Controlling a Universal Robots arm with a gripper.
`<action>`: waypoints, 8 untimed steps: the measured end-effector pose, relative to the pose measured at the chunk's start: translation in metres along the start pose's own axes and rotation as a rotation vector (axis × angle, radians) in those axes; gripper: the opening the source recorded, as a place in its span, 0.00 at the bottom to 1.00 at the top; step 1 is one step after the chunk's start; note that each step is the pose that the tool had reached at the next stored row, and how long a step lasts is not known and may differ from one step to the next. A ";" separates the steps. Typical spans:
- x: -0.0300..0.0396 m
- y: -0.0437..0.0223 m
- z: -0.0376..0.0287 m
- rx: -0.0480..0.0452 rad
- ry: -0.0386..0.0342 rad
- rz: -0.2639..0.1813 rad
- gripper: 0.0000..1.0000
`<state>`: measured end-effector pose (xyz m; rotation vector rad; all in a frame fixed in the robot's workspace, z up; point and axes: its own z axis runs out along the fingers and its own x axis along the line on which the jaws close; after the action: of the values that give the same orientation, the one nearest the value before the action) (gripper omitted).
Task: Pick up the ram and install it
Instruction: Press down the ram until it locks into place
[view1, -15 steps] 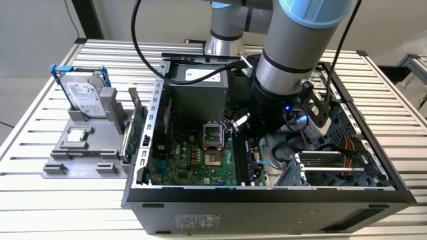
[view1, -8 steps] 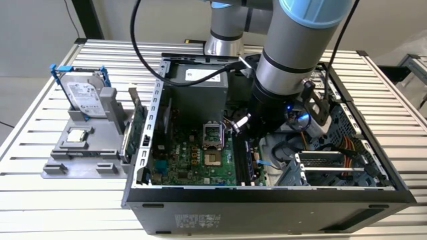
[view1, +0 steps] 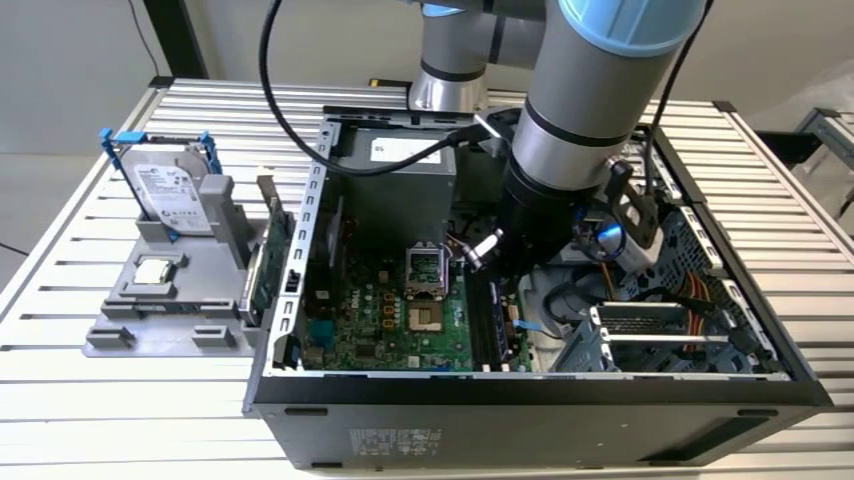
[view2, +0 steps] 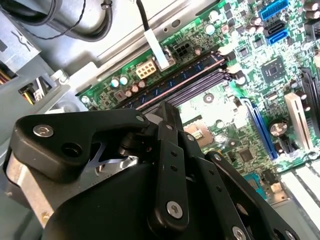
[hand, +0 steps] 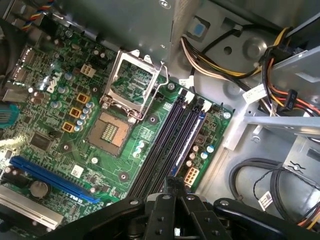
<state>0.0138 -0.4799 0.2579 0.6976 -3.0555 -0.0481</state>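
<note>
Judging by the frames, the task is well advanced: the ram (hand: 193, 136) stands in the memory slot bank on the board, in the slot nearest the case wall and the small white power plug. Whether it is pressed fully home cannot be told; the white latches at the far end of the bank are too small to judge.

Tool (view2: 167, 111): narrow, fingers drawn together, nothing seen between them. In both wrist views its tip sits directly over the near end of the slot bank, at or just above the ram's top edge; contact cannot be confirmed.

The arm reaches down into the open case (view1: 287, 330), right of centre in the exterior view.

Count:
- Ram: one.
- Slots (hand: 167, 137): apparently four; the others look vacant.
- Processor socket (hand: 111, 132): one, bare, its frame lifted.
- Long blue slot (hand: 50, 175): one.
- Hard drive (view1: 174, 195): one, upright in a grey stand at the exterior view's left.
- Green card (view1: 274, 260): one, on edge between stand and case.
- Bench (view1: 134, 420): one, slatted, carrying case and stand.
</note>
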 end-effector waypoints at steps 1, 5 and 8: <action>0.0000 0.0000 0.0000 0.0000 0.0002 -0.006 0.00; 0.0000 0.0000 -0.0001 0.0002 0.0012 -0.030 0.00; 0.0000 0.0000 -0.0001 0.0002 0.0017 -0.048 0.00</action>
<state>0.0137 -0.4799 0.2580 0.7703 -3.0371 -0.0474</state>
